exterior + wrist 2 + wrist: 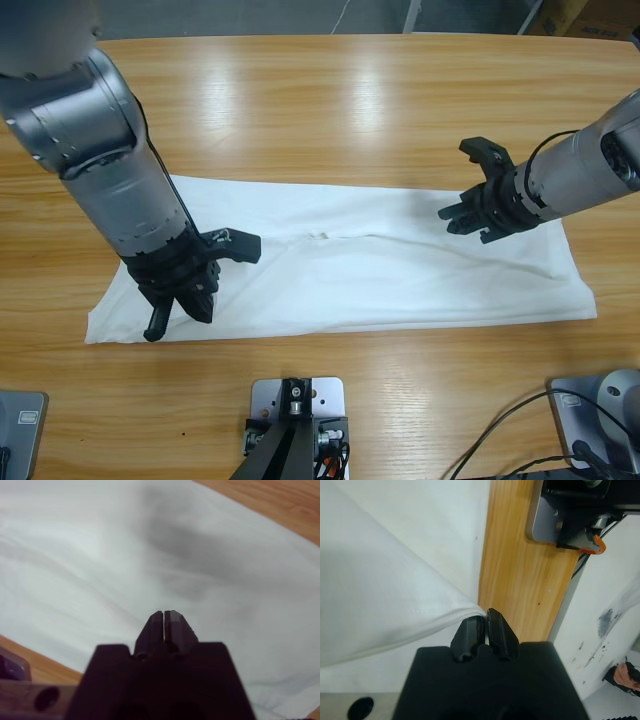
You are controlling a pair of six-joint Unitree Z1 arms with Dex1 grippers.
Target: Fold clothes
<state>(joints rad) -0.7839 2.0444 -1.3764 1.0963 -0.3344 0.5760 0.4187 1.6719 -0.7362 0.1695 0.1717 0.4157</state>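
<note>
The long wooden table [330, 90] fills the high view, its bare top showing above and below the cloth. Across its middle lies the white T-shirt [380, 275], folded into 1 long, flat band that runs from near the left side to near the right side, with a few soft creases and a tiny pucker near its centre.

2 arms reach over it. The left arm [100, 150] comes down from the upper left corner (a thick silver column from this height) and ends over the band's left end. The right arm [590, 165] enters from the right edge and stops above the band's right part.

The left gripper [486, 625] is at the near left part of the shirt, close to the table's front edge. In the left wrist view its jaws are pressed together on a peak of white fabric, which rises in a taut ridge from the cloth lying flat.

The right gripper [164, 622] hangs over the shirt. In the right wrist view its jaws are pressed together with no cloth visible between them, and its shadow falls on the fabric beyond.
</note>
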